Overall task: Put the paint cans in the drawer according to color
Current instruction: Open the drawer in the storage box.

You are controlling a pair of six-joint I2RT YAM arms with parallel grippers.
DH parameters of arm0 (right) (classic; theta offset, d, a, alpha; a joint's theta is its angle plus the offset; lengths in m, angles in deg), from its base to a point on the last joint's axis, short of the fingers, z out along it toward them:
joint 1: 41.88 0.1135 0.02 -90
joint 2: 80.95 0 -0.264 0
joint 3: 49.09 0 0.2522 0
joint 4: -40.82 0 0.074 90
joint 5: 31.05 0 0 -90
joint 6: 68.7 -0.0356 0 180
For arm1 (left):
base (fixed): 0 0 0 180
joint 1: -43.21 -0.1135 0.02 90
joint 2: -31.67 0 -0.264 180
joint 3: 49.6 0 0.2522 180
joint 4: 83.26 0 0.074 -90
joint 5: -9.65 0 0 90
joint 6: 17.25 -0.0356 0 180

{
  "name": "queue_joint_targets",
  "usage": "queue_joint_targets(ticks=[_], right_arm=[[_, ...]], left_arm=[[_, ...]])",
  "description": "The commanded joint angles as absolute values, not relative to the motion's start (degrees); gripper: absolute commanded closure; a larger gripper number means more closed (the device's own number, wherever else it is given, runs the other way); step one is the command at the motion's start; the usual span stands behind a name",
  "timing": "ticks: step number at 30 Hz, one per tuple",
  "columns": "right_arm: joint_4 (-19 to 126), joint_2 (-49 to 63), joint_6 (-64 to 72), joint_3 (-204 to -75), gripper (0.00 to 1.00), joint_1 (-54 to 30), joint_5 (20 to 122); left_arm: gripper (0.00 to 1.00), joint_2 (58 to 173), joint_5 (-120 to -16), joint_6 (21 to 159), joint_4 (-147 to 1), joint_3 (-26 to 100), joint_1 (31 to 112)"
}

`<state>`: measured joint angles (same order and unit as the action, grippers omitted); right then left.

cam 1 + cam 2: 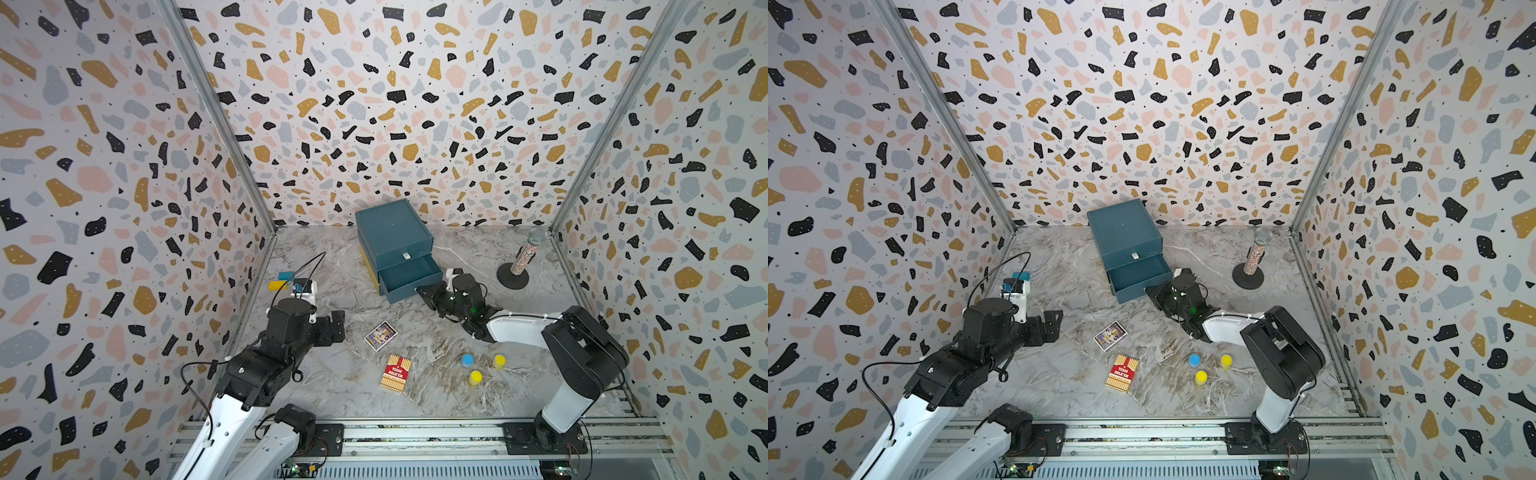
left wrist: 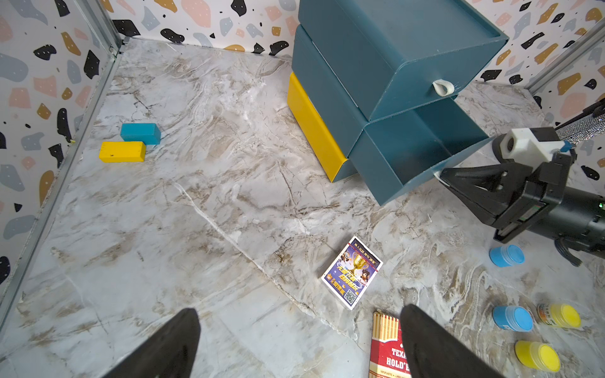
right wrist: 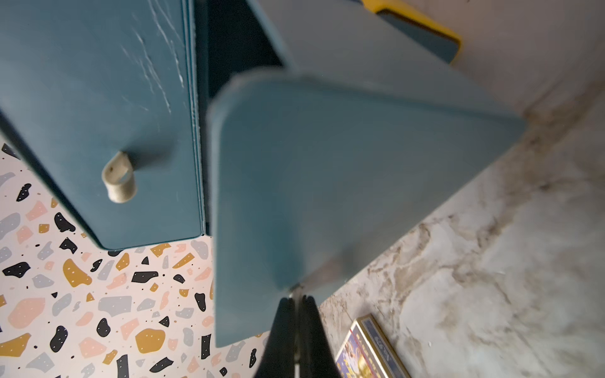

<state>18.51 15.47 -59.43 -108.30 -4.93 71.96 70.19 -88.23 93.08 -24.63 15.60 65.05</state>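
**One drawer open, no can in it yet**

The right pincer (image 3: 297, 298) is closed tight, tips together, at the front edge of the pulled-out drawer (image 1: 403, 293). A pale blur at the tips looks like that drawer's pull tab (image 3: 322, 271). I judge the tab is what it has nipped, though the right wrist view is too soft to be sure. Just past the tips, the open tray holds no can, as far as both top views show its inside. Above it, the rest of the drawer unit (image 1: 390, 224) is shut.

Back along the pincer's own arm, the cans stand on the marble table (image 2: 196, 229). A blue paint can (image 2: 506, 255) sits close under the pincer's body. Farther back are a second blue paint can (image 2: 512, 318) and two yellow paint cans (image 2: 559, 315) (image 2: 537, 355) in a loose cluster. No orange lids show in any view, and I cannot tell whether those cans lie in a shut drawer.

Well off to its left, the left pincer (image 2: 299, 309) hangs wide open and empty above the table.

By my reckoning the opening step is about done. All the blue and yellow sorting is left: four cans to place by colour.
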Motion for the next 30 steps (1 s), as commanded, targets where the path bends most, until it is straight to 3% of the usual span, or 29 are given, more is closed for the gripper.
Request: queue_joint_targets(ticks=[1, 27, 30], right_arm=[[20.58, 12.14, -57.77, -107.73, 1.0, -4.66, 73.62], [23.49, 5.87, -56.88, -101.68, 1.0, -2.99, 73.52], [25.1, 5.49, -55.34, -101.85, 0.71, -2.94, 72.98]], left_arm=[[0.02, 69.99, -88.22, 92.63, -26.7, 15.27, 64.75], [0.02, 69.93, -88.35, 92.65, -26.74, 15.19, 64.79], [0.02, 69.96, -88.41, 92.61, -26.69, 15.14, 64.76]])
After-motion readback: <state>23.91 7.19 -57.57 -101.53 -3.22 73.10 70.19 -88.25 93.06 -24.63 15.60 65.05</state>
